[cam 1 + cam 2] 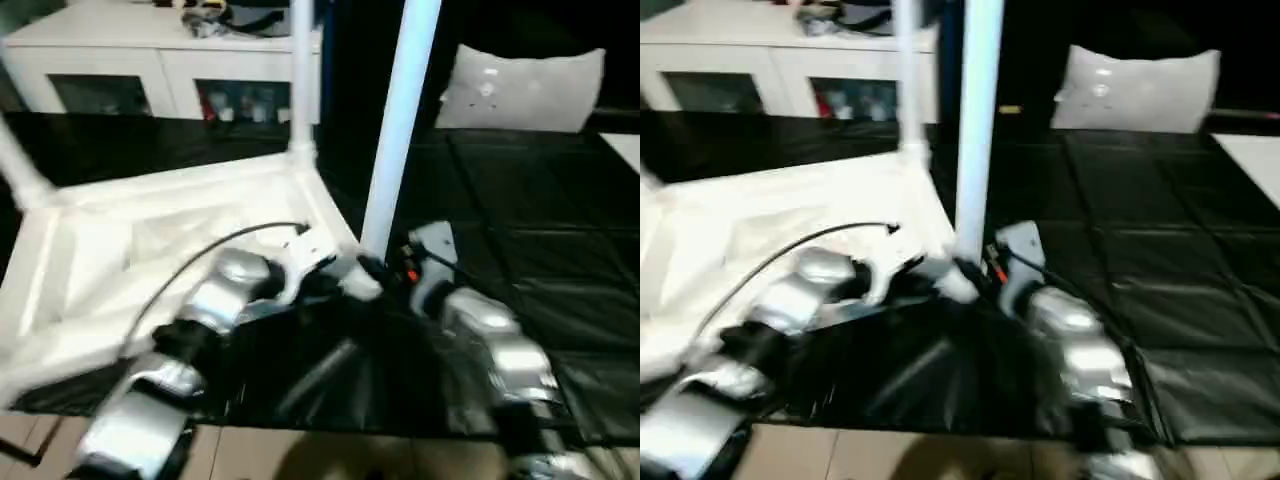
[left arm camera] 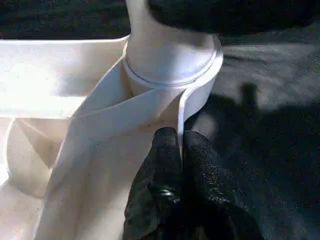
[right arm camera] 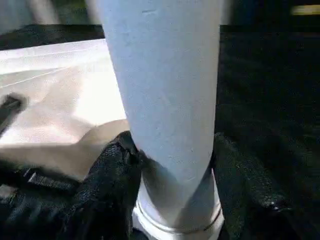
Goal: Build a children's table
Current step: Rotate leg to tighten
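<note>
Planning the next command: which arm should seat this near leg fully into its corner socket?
Right. The right gripper already clasps the near leg just above the corner socket; the left gripper is shut on the tabletop rim.

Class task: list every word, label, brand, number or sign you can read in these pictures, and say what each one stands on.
None can be read.
Table top: plain white, no print to be seen.
Legs: plain white, no markings to be seen.
Cabinet: things on top and behind the doors are too blurred to show any text.
Pillow: bears a small pale mark, too blurred to read.
</note>
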Motion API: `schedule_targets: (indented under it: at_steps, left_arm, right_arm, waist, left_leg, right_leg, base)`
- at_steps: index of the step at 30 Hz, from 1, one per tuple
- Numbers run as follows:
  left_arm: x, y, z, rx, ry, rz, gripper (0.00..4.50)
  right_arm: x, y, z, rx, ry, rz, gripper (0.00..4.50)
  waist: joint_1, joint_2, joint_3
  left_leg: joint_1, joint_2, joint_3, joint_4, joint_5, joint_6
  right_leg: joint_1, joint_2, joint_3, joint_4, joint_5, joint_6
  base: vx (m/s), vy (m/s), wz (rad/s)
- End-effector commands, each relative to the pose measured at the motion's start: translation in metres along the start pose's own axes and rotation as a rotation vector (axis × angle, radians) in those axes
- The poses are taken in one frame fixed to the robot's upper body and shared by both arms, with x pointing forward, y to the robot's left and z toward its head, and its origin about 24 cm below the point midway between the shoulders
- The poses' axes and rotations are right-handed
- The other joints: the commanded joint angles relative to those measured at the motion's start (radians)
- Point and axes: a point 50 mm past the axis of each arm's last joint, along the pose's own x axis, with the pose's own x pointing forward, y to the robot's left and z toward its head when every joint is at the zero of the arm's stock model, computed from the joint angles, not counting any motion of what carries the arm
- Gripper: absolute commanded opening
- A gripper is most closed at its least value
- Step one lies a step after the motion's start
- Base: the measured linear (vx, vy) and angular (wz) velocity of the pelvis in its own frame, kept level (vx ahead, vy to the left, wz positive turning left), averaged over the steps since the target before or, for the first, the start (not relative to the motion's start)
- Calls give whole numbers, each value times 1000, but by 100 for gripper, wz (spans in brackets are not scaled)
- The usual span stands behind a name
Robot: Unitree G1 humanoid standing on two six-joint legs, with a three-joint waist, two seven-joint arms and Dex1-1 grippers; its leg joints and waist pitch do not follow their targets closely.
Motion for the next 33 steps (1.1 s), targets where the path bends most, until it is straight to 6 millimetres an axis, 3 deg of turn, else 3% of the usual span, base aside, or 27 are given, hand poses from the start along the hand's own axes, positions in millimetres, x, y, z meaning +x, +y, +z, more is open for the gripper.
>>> schedule_targets:
  at_steps: [1,2,3,4,5,6,7,8,9,10,13,14,15,16,17,18,19,21,23,25,26,27,28,32,33]
  left_arm:
    - [15,-11,33,20,-106,36,0]
    - [18,-14,37,25,-111,39,0]
    - [19,-14,38,30,-112,40,0]
    - [19,-16,38,43,-112,31,0]
    - [20,-16,38,48,-111,29,0]
    - [20,-17,38,58,-108,19,0]
    - [20,-17,37,71,-103,10,0]
    - [17,-18,32,87,-99,-22,0]
    - [17,-18,31,89,-98,-26,0]
    - [15,-17,28,99,-97,-45,0]
    - [11,-15,24,127,-98,-67,0]
    - [9,-13,21,145,-97,-81,0]
    - [6,-9,18,164,-90,-83,0]
    - [3,-7,17,176,-85,-83,0]
    - [1,-6,16,202,-88,-99,0]
    - [1,-6,15,208,-88,-103,0]
    - [-4,-3,14,257,-98,-134,0]
    - [-6,-1,14,271,-100,-141,0]
    - [-10,4,11,281,-95,-126,0]
    - [-12,7,11,273,-112,-109,0]
    - [-12,7,11,273,-112,-109,0]
    - [-13,6,13,255,-138,-115,0]
    - [-15,6,16,213,-183,-119,28]
    - [-20,4,19,153,-250,-134,62]
    - [-21,3,20,147,-255,-135,71]
  right_arm:
    - [14,44,-17,56,82,128,187]
    - [17,47,-14,68,58,99,222]
    - [17,47,-13,66,52,83,256]
    - [17,46,-12,63,44,66,256]
    - [17,46,-12,63,42,60,263]
    - [16,44,-12,67,35,48,277]
    - [15,42,-12,73,30,36,293]
    - [8,33,-12,58,1,28,302]
    - [7,31,-12,54,-2,27,306]
    - [2,26,-12,37,-23,24,325]
    - [-8,18,-11,22,-57,19,338]
    - [-15,11,-9,8,-81,10,351]
    - [-22,5,-8,20,-99,11,358]
    - [-27,1,-7,28,-111,13,378]
    - [-32,-4,-6,37,-126,5,378]
    - [-33,-5,-6,38,-129,3,391]
    - [-45,-13,-3,17,-154,-2,391]
    - [-51,-16,-1,-5,-164,8,417]
    - [-63,-18,2,-30,-173,49,422]
    - [-70,-17,4,-27,-177,86,429]
    - [-70,-17,4,-27,-177,86,446]
    - [-74,-16,6,-24,-182,105,446]
    - [-76,-13,9,-16,-195,126,450]
    - [-78,-4,17,7,-226,185,450]
    - [-78,-3,18,10,-229,191,450]
  waist:
    - [-17,1,-32]
    - [-17,0,-32]
    - [-20,-7,-28]
    - [-26,-13,-27]
    - [-27,-12,-27]
    - [-34,-5,-27]
    - [-38,-3,-27]
    - [-36,7,-29]
    - [-36,7,-29]
    - [-35,-5,-31]
    - [-21,-13,-44]
    - [-10,-11,-56]
    - [-6,-14,-58]
    - [6,-15,-65]
    - [14,-15,-66]
    - [17,-23,-63]
    - [20,-28,-66]
    - [37,-25,-72]
    - [47,-23,-68]
    - [62,-27,-63]
    - [62,-27,-63]
    - [64,-31,-59]
    - [64,-33,-59]
    - [68,-30,-58]
    - [70,-35,-58]
  left_leg:
    - [8,50,-35,-111,-653,13]
    - [7,50,-36,-116,-679,9]
    - [25,30,-25,-99,-654,9]
    - [39,8,-16,-72,-591,16]
    - [40,2,-14,-63,-562,19]
    - [30,8,-18,-66,-549,25]
    - [16,17,-25,-75,-561,24]
    - [1,40,-38,-100,-610,14]
    - [1,40,-38,-100,-610,14]
    - [11,25,-29,-93,-581,6]
    - [-9,21,-25,-89,-456,30]
    - [-28,31,-26,-92,-332,56]
    - [-32,32,-22,-89,-292,69]
    - [-29,34,-16,-80,-204,95]
    - [-25,34,-10,-75,-175,112]
    - [-30,27,-4,-69,-151,141]
    - [-45,21,-2,-66,-131,160]
    - [-42,22,2,-56,-53,190]
    - [-43,22,6,-53,-29,206]
    - [-38,26,9,-57,-71,185]
    - [-38,26,9,-57,-71,185]
    - [-39,27,9,-64,-119,148]
    - [-37,26,9,-66,-147,127]
    - [-34,31,9,-69,-168,100]
    - [-36,33,7,-71,-161,97]
  right_leg:
    - [37,-48,9,-64,-556,-4]
    - [37,-53,20,-55,-545,-11]
    - [13,-61,17,-80,-624,-9]
    - [-3,-66,-4,-112,-717,13]
    - [-3,-68,-15,-121,-737,23]
    - [12,-70,-31,-121,-722,40]
    - [26,-70,-30,-109,-694,45]
    - [37,-76,-2,-75,-596,18]
    - [37,-76,-2,-75,-596,18]
    - [18,-83,9,-80,-592,-19]
    - [26,-87,34,-64,-548,-52]
    - [32,-84,53,-34,-376,-113]
    - [32,-81,57,-30,-320,-129]
    - [27,-76,67,-6,-193,-171]
    - [21,-74,71,-2,-151,-193]
    - [20,-74,78,6,-118,-224]
    - [33,-76,83,12,-128,-226]
    - [26,-77,88,23,-79,-233]
    - [25,-72,87,22,-81,-232]
    - [22,-70,90,14,-171,-211]
    - [22,-70,90,14,-171,-211]
    - [22,-67,90,9,-253,-190]
    - [19,-68,91,4,-302,-176]
    - [12,-67,95,1,-326,-170]
    - [16,-69,96,8,-307,-179]
  base:
    - [0,0,0]
    - [0,0,0]
    - [0,0,0]
    - [0,0,0]
    - [0,0,0]
    - [0,0,0]
    - [0,0,0]
    - [0,0,0]
    - [0,0,0]
    - [62,18,14]
    - [0,0,0]
    - [0,0,0]
    - [0,0,0]
    - [0,0,0]
    - [79,-11,11]
    - [61,-32,6]
    - [61,-32,6]
    - [11,-28,-2]
    - [11,-28,-2]
    - [0,0,0]
    - [0,0,0]
    - [0,0,0]
    - [0,0,0]
    - [0,0,0]
    - [0,0,0]
